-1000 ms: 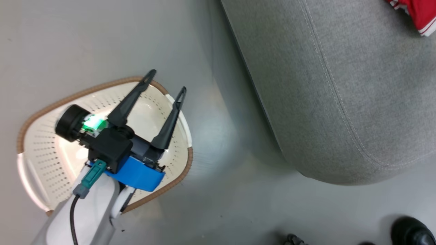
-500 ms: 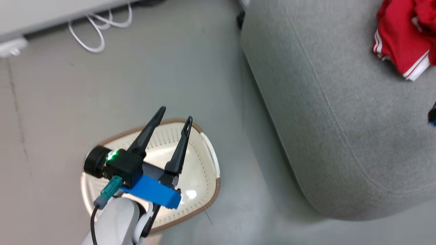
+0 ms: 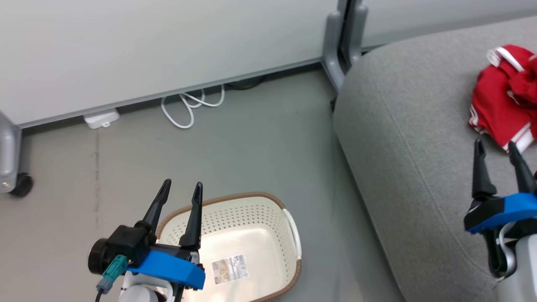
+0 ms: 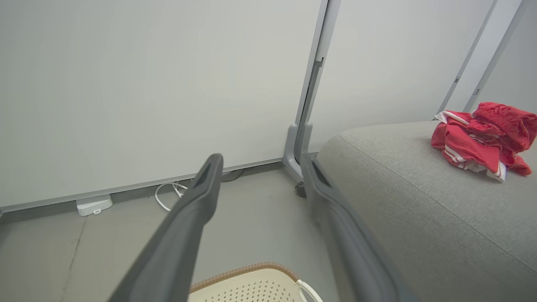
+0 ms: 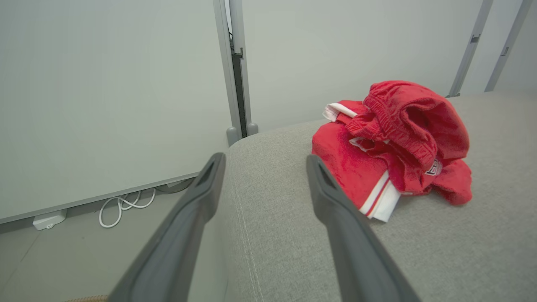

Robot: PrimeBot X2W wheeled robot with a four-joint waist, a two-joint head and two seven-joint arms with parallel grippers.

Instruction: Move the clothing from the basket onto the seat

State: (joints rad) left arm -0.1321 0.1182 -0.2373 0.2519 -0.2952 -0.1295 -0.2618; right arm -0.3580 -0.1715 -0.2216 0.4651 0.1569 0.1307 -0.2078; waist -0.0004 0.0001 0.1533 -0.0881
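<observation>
Grey floor (image 3: 251,142) is seen open at the left, edged by a pale wall panel (image 3: 168,46) and a looped white cable (image 3: 188,110). The left gripper (image 3: 183,183) is held with its fingers apart above the rim of the basket (image 3: 256,212), set apart from the seat (image 3: 398,147) by a strip of floor. The clothing (image 3: 497,109) is heaped on the seat's far right. The right gripper (image 3: 495,144) is held near it over the cushion, its fingers spread.

A pale partition wall (image 3: 147,46) stood behind a smooth grey floor (image 3: 251,138). At its base a looped white cable (image 3: 191,105) lay near a small white box (image 3: 100,118), with a grey metal post (image 3: 335,63) further right. A black caster wheel (image 3: 19,184) sat far left.
</observation>
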